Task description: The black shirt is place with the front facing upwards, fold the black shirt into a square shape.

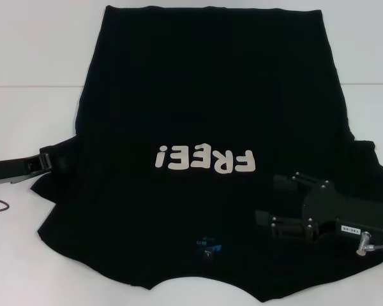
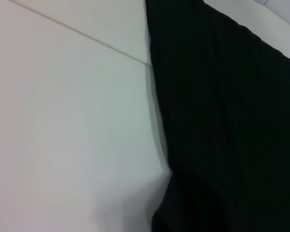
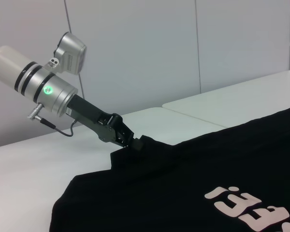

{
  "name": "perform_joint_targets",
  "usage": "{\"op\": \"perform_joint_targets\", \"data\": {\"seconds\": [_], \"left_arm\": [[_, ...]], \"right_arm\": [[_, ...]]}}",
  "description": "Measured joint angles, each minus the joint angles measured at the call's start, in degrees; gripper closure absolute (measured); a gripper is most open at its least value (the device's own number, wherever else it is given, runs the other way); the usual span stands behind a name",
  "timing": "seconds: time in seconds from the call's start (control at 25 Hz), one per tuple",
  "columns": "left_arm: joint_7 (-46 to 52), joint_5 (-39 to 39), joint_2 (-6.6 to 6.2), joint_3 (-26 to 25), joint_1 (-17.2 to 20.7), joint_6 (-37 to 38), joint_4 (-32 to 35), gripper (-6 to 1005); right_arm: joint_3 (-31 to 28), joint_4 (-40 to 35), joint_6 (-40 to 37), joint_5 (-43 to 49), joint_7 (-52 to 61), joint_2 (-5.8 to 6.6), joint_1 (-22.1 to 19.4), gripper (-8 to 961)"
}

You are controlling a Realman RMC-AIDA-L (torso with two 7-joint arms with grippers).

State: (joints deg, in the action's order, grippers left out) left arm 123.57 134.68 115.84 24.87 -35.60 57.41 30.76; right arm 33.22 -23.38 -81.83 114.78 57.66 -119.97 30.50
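Nearest us, the black shirt (image 1: 204, 115) lies spread face-up on the white table (image 1: 32, 64), its collar end with the small blue neck label (image 1: 207, 248) closest to the robot and the white "FREE!" lettering (image 1: 204, 159) just beyond. The right gripper (image 1: 273, 201) hovers over the shirt's right shoulder area, its 2 fingers apart and empty. On the other side, the left gripper (image 3: 135, 143) sits at the left sleeve (image 1: 57, 162), fingers pinched on the sleeve's edge, which the right wrist view shows lifted slightly off the table. Farther off, the shirt's body runs flat to the hem at the table's far side. We judge the straightening of the left sleeve is in hand. Next, the left gripper needs to draw the left sleeve outward before either side is carried across.
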Motion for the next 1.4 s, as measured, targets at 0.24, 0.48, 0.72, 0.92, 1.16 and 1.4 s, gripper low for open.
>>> {"op": "perform_joint_targets", "data": {"seconds": [0.24, 0.48, 0.72, 0.92, 1.16, 1.4], "left_arm": [[-0.01, 0.13, 0.00, 0.00, -0.17, -0.18, 0.01, 979], [0.02, 0.32, -0.02, -0.10, -0.25, -0.39, 1.33, 980], [0.68, 0.40, -0.63, -0.42, -0.24, -1.83, 3.41, 979], [1.66, 0.41, -0.88, -0.02, -0.69, -1.46, 4.85, 979], [3.71, 0.41, -1.38, 0.82, -1.10, 0.10, 7.00, 979], [4.50, 0.65, -1.81, 0.87, -1.59, 0.29, 8.67, 979]], "right_arm": [[-0.25, 0.00, 0.01, 0.00, 0.00, 0.00, 0.11, 35], [-0.54, 0.13, 0.25, 0.00, 0.00, -0.08, 0.30, 36], [-0.53, 0.33, 0.32, -0.09, -0.23, -0.09, 0.26, 36], [-0.53, 0.35, 0.34, -0.13, -0.25, -0.09, 0.25, 36], [-0.53, 0.43, 0.35, -0.62, -0.45, -0.20, 0.12, 37], [-0.52, 0.44, 0.36, -0.70, -0.48, -0.19, 0.09, 37]]}}
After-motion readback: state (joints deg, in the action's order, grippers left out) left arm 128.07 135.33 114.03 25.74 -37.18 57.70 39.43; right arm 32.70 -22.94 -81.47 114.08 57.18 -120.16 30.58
